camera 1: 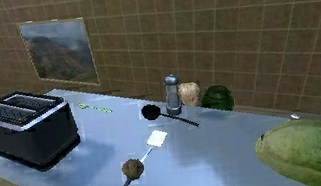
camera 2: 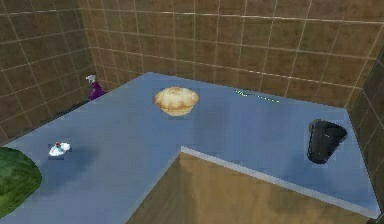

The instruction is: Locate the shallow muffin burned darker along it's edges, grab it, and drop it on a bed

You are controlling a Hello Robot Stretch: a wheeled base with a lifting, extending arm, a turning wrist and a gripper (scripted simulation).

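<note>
So this looks like the locate step, right on the edge of the grab. In the arm side view there's a flat, round, golden-brown thing [camera 2: 176, 100] sitting on the blue-grey table [camera 2: 230, 130], well out toward the tiled wall. It's low and wide with a browner rim, so I'd call it the muffin. Nothing is touching it. A purple spray bottle [camera 2: 95, 88] stands off to its left by the corner, and a black cup [camera 2: 325, 140] sits well apart on the right.

The forward view has the other stretch of table: a toaster [camera 1: 26, 126], a metal shaker [camera 1: 173, 95] with a tan lump [camera 1: 190, 95] just beside it (can't tell what that is), a black ladle [camera 1: 166, 115] and a big green melon-ish thing [camera 1: 311, 154].

As for the gripper, I can't tell its state or whether it's got anything.

Next move, I reckon: line the arm up with the muffin and reach far across the table, since it sits deep. After that comes hunting down a bed, because this is clearly a kitchen.
</note>
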